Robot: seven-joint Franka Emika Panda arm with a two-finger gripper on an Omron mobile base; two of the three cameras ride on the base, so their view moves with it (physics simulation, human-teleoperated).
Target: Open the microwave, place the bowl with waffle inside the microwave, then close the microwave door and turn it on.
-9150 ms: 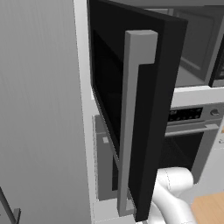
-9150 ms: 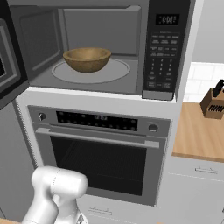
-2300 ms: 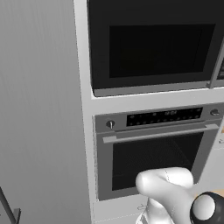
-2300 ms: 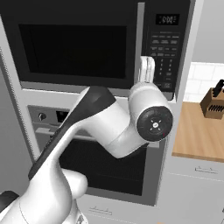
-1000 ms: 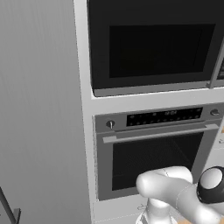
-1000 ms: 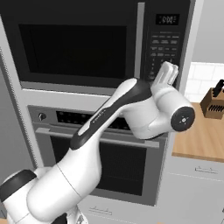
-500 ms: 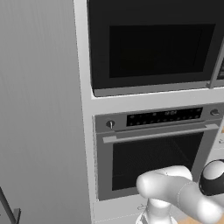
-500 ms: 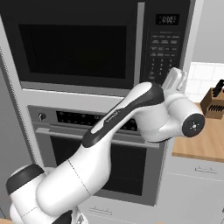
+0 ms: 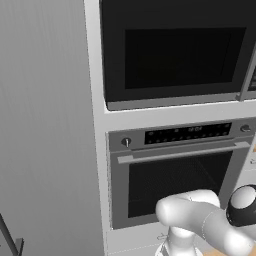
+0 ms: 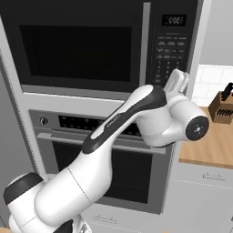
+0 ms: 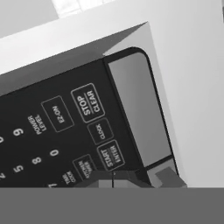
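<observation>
Hand view puts your pinched-together gripper (image 11: pixel 113 178) just under the glossy black microwave's (image 10: pixel 91 45) rigid keypad — press its small START/ENTER key (image 11: pixel 110 156) squarely, lightly.

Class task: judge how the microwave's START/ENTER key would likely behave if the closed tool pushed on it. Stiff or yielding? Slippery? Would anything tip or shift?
The START/ENTER key looks printed flat on the glossy panel, so it probably yields little. That sheen suggests the shut tool might skid if pushed at a slant. The microwave sits built into the cabinet, so it should not shift or tip.
</observation>
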